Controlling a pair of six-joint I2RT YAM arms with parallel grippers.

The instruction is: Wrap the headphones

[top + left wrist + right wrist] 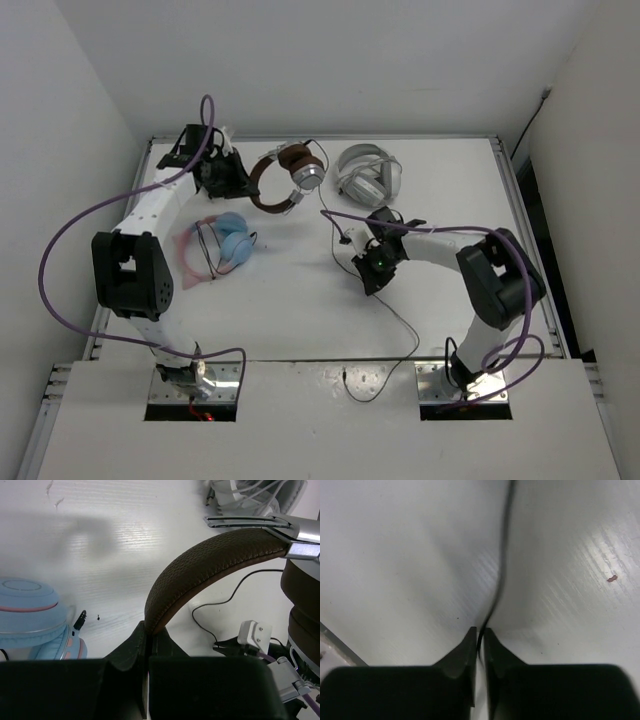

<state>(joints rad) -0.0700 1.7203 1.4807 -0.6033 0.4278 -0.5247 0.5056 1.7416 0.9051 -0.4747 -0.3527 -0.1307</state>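
As the cable (501, 575) trails loose from the headphones (285, 178), progress: wrapping not begun.
Left gripper (148, 630): clamped on headband (200, 565).
Right gripper (480, 636): pinching cable — winding remains.

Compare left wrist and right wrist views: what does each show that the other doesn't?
Left wrist only: left fingers shut on the headband of the brown headphones, its silver bracket, the blue headphones, and part of the white pair.
Right wrist only: right fingers pinching the thin black cable, and a small reddish fleck on the surface.
Both: the white table and a stretch of thin black cable.
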